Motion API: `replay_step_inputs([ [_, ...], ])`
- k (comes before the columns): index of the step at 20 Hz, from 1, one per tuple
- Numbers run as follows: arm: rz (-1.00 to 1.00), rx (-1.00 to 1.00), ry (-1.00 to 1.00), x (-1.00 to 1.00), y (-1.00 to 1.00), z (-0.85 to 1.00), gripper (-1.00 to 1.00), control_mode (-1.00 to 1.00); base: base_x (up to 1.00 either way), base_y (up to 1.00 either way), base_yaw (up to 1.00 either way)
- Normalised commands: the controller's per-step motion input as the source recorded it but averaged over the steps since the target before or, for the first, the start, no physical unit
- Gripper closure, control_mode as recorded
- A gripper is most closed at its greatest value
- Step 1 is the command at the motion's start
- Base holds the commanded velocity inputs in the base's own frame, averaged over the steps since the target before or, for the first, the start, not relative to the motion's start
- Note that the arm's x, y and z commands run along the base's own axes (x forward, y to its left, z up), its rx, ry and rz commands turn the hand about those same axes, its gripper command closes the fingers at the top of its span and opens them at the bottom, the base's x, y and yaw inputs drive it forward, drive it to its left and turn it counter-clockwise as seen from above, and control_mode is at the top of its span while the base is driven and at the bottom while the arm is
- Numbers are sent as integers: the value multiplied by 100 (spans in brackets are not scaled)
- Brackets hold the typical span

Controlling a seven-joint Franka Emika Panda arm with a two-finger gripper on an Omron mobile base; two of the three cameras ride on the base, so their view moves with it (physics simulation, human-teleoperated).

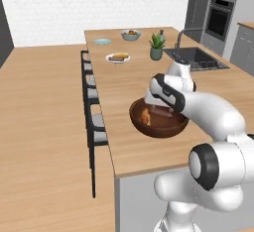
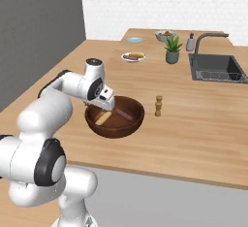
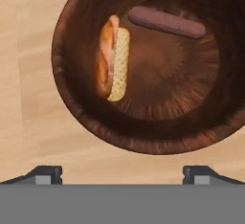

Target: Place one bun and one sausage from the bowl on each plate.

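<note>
The dark brown wooden bowl (image 3: 143,141) stands near the counter's front edge (image 1: 163,129) (image 2: 116,130). Inside it lie one bun (image 3: 112,58) (image 2: 102,118) and one sausage (image 3: 166,22) (image 2: 125,113), apart from each other. My gripper (image 3: 122,175) (image 2: 105,105) hovers just above the bowl's near rim, open, with nothing between its fingers. Far back on the counter, the white plate (image 1: 118,57) (image 2: 133,56) carries a bun and a sausage. The pale blue plate (image 1: 102,41) (image 2: 135,40) beyond it looks bare.
A small wooden pepper mill (image 2: 158,105) stands right of the bowl. A potted plant (image 1: 157,46), a sink with faucet (image 2: 215,68), a soap bottle (image 2: 191,41) and a pale grey fruit bowl (image 1: 130,34) sit at the back. Stools (image 1: 92,97) line the counter's left side.
</note>
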Motion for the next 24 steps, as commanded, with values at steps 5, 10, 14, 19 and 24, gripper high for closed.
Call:
replay_step_inputs([
  [5, -12, 8, 0, 52, 9, -76, -100, -100, 0, 0, 0],
  [10, -8, 6, 0, 41, 1, -44, -100, -100, 0, 0, 0],
  [14, -3, 1, 1, 44, 3, -34, -100, -100, 0, 0, 0],
  [19, -1, 1, 3, 40, 8, -34, -100, -100, 0, 0, 0],
  [24, 0, 3, 2, 39, 0, -25, -100, -100, 0, 0, 0],
])
